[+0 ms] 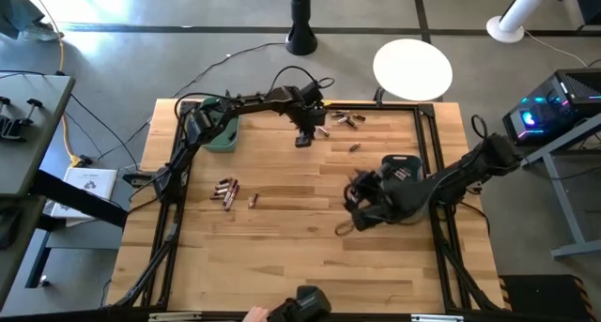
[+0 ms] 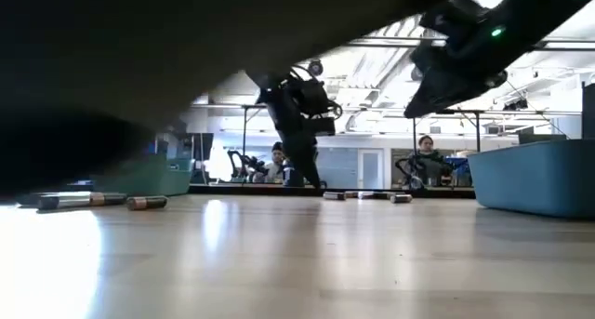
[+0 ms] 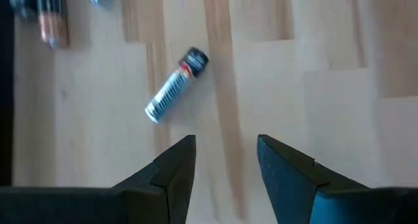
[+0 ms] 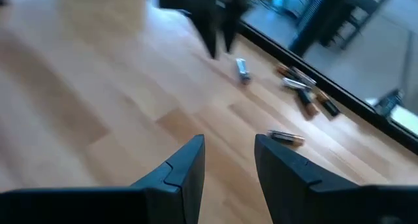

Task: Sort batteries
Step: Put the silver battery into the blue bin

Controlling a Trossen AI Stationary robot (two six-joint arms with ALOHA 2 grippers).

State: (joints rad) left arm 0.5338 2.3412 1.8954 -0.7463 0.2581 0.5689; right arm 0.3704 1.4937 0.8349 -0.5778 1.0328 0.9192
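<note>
Batteries lie loose on the wooden table. A silvery one [image 3: 176, 85] lies flat just ahead of my open left gripper [image 3: 225, 142], which hangs above the far middle of the table [image 1: 302, 137]. More batteries lie by the far edge [image 1: 343, 118], with a single one [image 1: 354, 146] nearer. Another cluster [image 1: 225, 190] lies on the left. My right gripper [image 4: 228, 142] is open above the table's right middle [image 1: 355, 192]. It points toward the far edge, with a copper-and-dark battery [image 4: 286, 138] ahead of it.
A green bin [image 1: 222, 130] stands at the far left under the left arm. A blue-grey bin [image 2: 532, 175] stands on the right, near the right arm. In the low view, people sit in the room beyond the table. Bare wood fills the near half.
</note>
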